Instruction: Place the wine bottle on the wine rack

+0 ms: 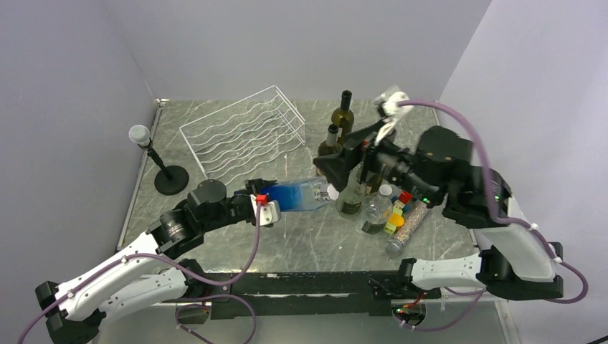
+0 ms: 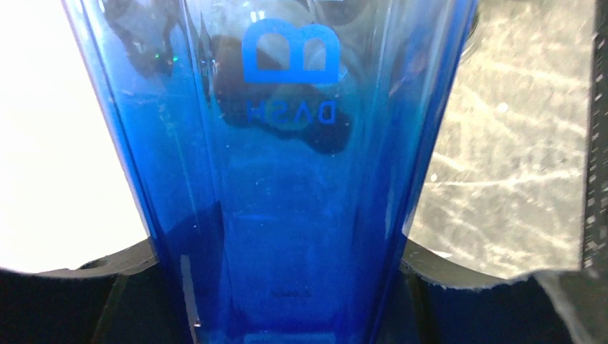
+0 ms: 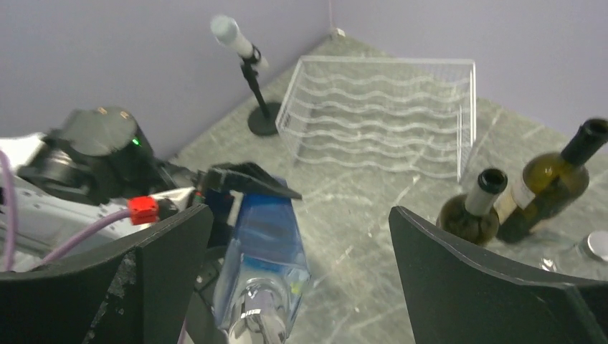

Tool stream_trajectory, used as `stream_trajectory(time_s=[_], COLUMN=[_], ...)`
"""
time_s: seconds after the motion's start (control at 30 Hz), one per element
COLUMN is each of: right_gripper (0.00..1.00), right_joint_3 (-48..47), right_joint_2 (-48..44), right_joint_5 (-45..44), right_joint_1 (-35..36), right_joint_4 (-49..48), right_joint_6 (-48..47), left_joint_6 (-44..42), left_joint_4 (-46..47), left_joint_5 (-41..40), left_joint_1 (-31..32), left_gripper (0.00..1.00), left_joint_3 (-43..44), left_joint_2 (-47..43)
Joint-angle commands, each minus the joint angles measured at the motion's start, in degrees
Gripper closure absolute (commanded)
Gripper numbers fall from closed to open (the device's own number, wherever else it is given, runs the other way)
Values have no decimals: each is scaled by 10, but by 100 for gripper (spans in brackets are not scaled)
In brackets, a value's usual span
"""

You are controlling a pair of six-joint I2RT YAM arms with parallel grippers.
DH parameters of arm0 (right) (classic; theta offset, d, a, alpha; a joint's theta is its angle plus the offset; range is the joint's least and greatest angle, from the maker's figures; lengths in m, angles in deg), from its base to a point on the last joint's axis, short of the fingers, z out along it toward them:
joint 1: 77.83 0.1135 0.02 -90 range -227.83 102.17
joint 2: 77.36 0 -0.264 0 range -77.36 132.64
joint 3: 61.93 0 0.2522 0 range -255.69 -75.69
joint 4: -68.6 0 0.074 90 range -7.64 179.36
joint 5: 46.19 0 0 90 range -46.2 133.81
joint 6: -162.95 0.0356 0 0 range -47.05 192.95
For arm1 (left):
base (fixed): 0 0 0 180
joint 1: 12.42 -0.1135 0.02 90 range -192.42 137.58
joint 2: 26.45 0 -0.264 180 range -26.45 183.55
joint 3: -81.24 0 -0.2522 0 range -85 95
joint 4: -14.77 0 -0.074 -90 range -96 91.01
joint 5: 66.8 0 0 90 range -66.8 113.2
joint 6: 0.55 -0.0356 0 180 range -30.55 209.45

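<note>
Two grippers flank a blue translucent glass wine bottle (image 1: 301, 195): left gripper (image 1: 264, 203) clenched on its base, right gripper (image 3: 297, 218) released, jaws spread wide beside its neck. White wire wine rack (image 1: 244, 132) lies ahead of the right gripper, well apart.

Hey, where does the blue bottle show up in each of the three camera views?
Top external: the blue bottle is held sideways at centre by the left claw.
Left wrist: it fills the middle.
Right wrist: bottom, left of centre.
Shared landmark: the white wine rack, in top and right wrist only.
</note>
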Motion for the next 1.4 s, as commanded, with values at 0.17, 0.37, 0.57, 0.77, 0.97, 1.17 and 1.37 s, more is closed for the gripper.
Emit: stream_trajectory(time_s=[0.17,0.37,0.57,0.77,0.97,1.17,1.37], right_gripper=[0,0,0,0,1,13,38], right_joint_3=[19,21,50,44,53,66,71], right_joint_2=[41,100,135,174,193,200,212], right_joint_5=[57,135,202,215,225,262,286], right_joint_1=[-11,-19,-43,-53,-55,-60,-62], right_joint_4=[85,118,126,167,189,180,178], right_joint_6=[2,-13,-20,-34,-32,-31,-33], left_joint_6=[-145,-170,-219,-243,-273,-317,-342], left_joint_4=[76,64,143,137,187,269,319], left_joint_5=[-38,-62,-100,-135,-153,-169,-186], left_joint_1=[-1,-1,0,0,0,0,0], left_gripper=[99,99,99,99,99,99,99], left_joint_3=[15,22,-16,-7,-28,-71,-88], left_joint_2=[1,25,8,26,20,-6,-11])
